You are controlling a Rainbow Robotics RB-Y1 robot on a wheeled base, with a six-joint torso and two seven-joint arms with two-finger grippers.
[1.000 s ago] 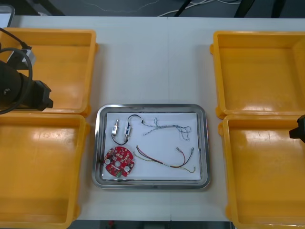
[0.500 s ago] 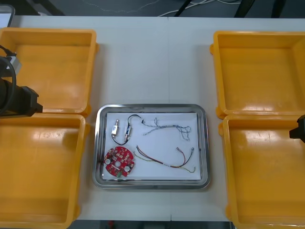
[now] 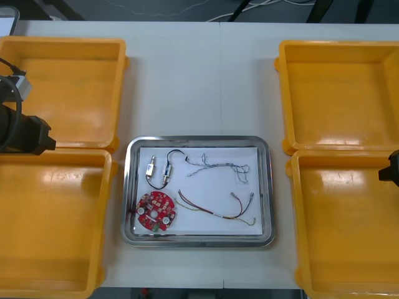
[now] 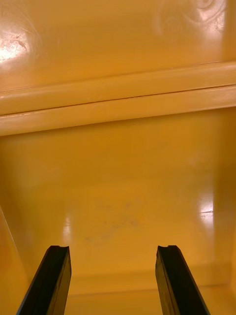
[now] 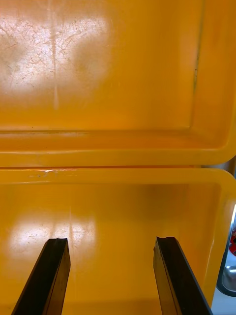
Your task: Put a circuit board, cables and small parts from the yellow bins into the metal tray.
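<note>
1. The left gripper (image 5: 110, 242) is released, its 2 black fingers apart with nothing between them, over the bare floor of a left yellow bin (image 5: 118, 221).
2. The right gripper (image 4: 113, 248) is equally spread and holds nothing, above a right yellow bin (image 4: 118, 197).
3. Between the bins lies the metal tray (image 3: 127, 187), white inside.
4. In the tray, the round red circuit board (image 3: 156, 212) sits at the near left corner.
5. Beyond it lie 2 small metal parts (image 3: 151, 168) with the black cable (image 3: 173, 153).
6. The blue and white cable (image 3: 218, 165) lies toward the far right, and the red and yellow cable (image 3: 215, 208) nearer.
</note>
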